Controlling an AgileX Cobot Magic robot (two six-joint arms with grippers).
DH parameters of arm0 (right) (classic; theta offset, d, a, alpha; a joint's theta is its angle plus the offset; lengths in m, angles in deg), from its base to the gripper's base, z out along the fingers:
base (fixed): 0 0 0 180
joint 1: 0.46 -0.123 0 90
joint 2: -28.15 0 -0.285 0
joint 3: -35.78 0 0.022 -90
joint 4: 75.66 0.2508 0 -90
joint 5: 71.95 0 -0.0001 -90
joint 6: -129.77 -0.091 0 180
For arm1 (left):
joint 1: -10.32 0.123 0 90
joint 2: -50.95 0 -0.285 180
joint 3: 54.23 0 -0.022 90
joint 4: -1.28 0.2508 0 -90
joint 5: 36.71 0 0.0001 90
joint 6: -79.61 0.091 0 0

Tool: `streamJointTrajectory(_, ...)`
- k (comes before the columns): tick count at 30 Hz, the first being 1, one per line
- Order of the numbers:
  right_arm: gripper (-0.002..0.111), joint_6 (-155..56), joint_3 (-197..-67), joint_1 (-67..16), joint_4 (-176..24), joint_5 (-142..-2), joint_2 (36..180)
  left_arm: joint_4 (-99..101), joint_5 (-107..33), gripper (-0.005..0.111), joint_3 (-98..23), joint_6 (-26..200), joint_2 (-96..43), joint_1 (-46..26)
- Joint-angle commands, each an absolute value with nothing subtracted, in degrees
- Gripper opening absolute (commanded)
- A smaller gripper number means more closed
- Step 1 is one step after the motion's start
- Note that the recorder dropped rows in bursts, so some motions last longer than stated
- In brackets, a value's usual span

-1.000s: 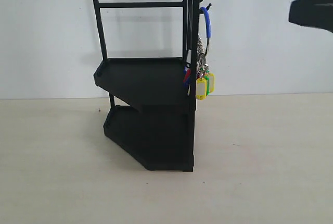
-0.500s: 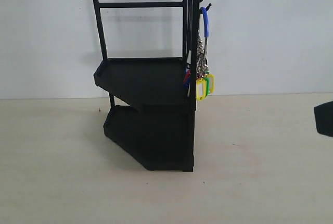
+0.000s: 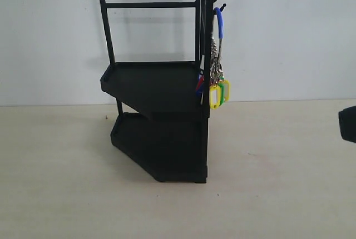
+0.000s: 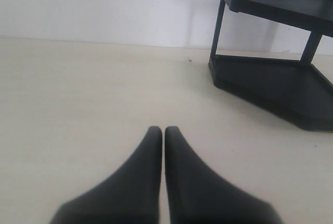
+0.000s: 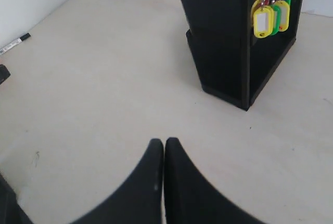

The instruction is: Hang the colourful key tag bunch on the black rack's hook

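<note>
On the hook [image 3: 222, 7], key tag bunch [image 3: 216, 69], blue loop, yellow, green tags

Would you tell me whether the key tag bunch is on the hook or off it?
On: the key tag bunch hangs by its blue loop from the hook.

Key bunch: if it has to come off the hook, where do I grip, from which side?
Probably the blue loop just under the hook, from the exterior view's right: the rack blocks the left, and the tags below hang loose.
</note>
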State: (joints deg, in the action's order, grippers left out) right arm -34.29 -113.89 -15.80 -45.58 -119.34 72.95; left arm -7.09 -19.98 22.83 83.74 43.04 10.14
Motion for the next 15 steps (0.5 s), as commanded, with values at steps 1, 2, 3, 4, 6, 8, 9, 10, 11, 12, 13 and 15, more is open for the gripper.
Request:
streamJointTrajectory(1, 0.0, -33.4, -108.1, -15.3, -44.3, -109.6, 68.6, -6.8, -20.4, 0.004, 23.0, 83.9, 43.2, 10.3)
streamJointTrajectory(2, 0.0, -33.4, -105.9, -15.3, -43.9, -107.3, 67.1, -6.8, -20.4, 0.004, 23.0, 83.9, 43.2, 10.3)
streamJointTrajectory(3, 0.0, -33.4, -102.9, -15.3, -43.6, -104.7, 65.1, -6.8, -20.4, 0.004, 23.0, 83.9, 43.2, 10.3)
streamJointTrajectory(4, 0.0, -33.3, -99.9, -15.3, -43.5, -102.6, 62.8, -6.8, -20.4, 0.004, 23.0, 83.9, 43.2, 10.3)
streamJointTrajectory(6, 0.0, -32.7, -91.5, -15.0, -43.5, -96.7, 56.1, -6.8, -20.4, 0.004, 23.0, 83.9, 43.2, 10.3)
streamJointTrajectory(8, 0.0, -32.8, -85.3, -13.4, -43.5, -90.5, 49.9, -6.8, -20.4, 0.004, 23.0, 83.9, 43.2, 10.3)
streamJointTrajectory(9, 0.0, -33.0, -83.8, -12.8, -43.5, -88.9, 47.8, -6.8, -20.4, 0.004, 23.0, 83.9, 43.2, 10.3)
streamJointTrajectory(10, 0.0, -33.2, -80.5, -11.3, -43.0, -86.0, 44.1, -6.8, -20.4, 0.004, 23.0, 83.9, 43.2, 10.3)
streamJointTrajectory(11, 0.0, -33.5, -79.2, -10.6, -43.0, -85.1, 42.4, -6.8, -20.4, 0.004, 23.0, 83.9, 43.2, 10.3)
streamJointTrajectory(12, 0.0, -33.7, -76.9, -9.6, -43.0, -84.1, 39.5, -6.8, -20.4, 0.004, 23.0, 83.9, 43.2, 10.3)
streamJointTrajectory(13, 0.0, -33.7, -75.9, -9.4, -43.0, -83.9, 38.0, -6.8, -20.4, 0.004, 23.0, 83.9, 43.2, 10.3)
streamJointTrajectory(15, 0.0, -33.8, -73.3, -9.0, -43.0, -83.2, 35.9, -6.8, -20.4, 0.004, 23.0, 83.9, 43.2, 10.3)
